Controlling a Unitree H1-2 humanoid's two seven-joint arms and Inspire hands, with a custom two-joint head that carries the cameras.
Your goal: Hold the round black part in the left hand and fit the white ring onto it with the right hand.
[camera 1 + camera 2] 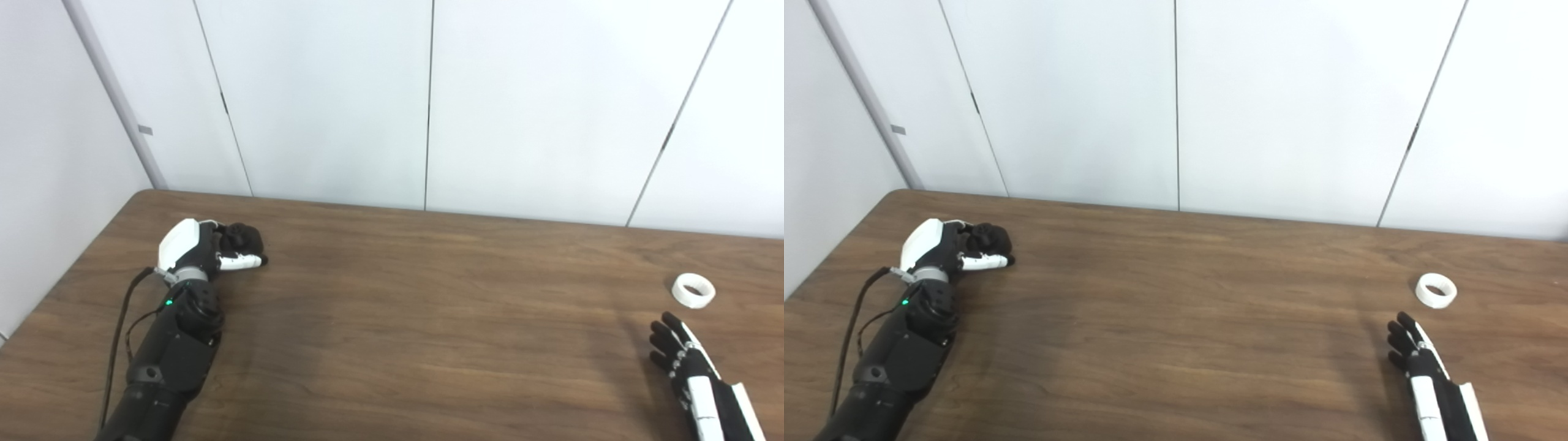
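Note:
My left hand (211, 248) rests on the far left of the brown table (429, 318), its fingers curled around the round black part (245, 237); it shows the same in the right eye view (958, 248). The white ring (693, 290) lies flat on the table at the far right, also seen in the right eye view (1436, 290). My right hand (683, 358) is open and empty, fingers stretched forward, a short way nearer than the ring and not touching it.
White wall panels (429, 104) stand right behind the table's far edge. A black cable (119, 331) runs along my left forearm. The table's left edge runs close beside my left arm.

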